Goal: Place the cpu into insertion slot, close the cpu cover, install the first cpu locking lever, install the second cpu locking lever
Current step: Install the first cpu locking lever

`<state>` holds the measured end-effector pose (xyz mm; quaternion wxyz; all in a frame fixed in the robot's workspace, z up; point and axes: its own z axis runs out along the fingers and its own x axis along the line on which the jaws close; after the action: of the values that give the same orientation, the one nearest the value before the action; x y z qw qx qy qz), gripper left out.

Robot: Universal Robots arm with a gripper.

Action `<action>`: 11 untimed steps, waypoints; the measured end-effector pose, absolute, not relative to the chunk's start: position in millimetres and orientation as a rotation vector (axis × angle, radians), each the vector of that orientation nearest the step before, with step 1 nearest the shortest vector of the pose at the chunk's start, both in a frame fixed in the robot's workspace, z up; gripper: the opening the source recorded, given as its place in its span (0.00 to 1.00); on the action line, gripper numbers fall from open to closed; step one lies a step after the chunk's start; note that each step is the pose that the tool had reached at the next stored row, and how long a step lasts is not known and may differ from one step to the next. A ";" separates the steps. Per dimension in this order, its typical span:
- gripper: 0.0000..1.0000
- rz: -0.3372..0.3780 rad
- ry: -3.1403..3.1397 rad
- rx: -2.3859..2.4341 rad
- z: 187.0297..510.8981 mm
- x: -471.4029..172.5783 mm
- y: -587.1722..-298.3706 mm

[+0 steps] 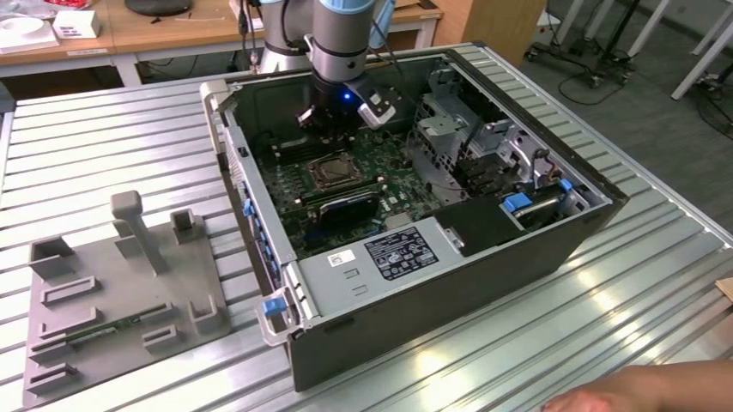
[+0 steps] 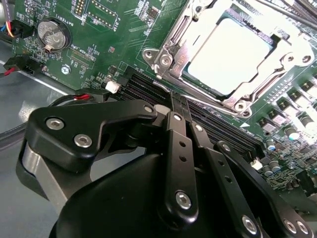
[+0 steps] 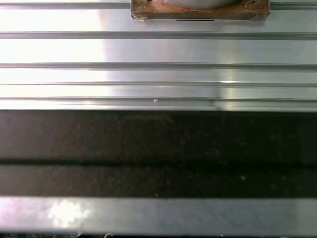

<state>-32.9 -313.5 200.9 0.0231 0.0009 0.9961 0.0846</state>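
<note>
I see the black two-fingered claw (image 1: 326,129) down inside the open black and grey computer case (image 1: 481,283), which lies on the ribbed aluminium surface (image 1: 115,154). In the second wrist view the claw (image 2: 179,101) has its fingers pressed together with nothing between them. Its tip hangs over the long black memory slots (image 2: 143,87), just beside the socket. The cpu (image 2: 228,54), a small flat square chip with a silvery-grey metal top, sits in the insertion slot (image 2: 161,59), a square socket with a silvery metal rim on the green motherboard (image 2: 124,29). The cpu cover (image 2: 285,52), a thin silvery metal frame with a cut-out middle, looks to be down around the chip's edges. I cannot tell whether the locking levers are latched. In the exterior view the cpu (image 1: 333,172) is near the middle of the board, just below the claw. A round silver coin battery (image 2: 52,32) sits well apart from the socket. A grey slotted fixture plate (image 1: 115,292) lies on the surface on the exterior view's left. A person's hand (image 1: 641,396) is at the lower edge on that view's right.
</note>
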 end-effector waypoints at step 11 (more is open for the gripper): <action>0.10 0.262 3.084 0.003 199.8 -32.6 -314.2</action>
<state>-32.6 -314.2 199.8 0.0231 0.0009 0.9961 0.0847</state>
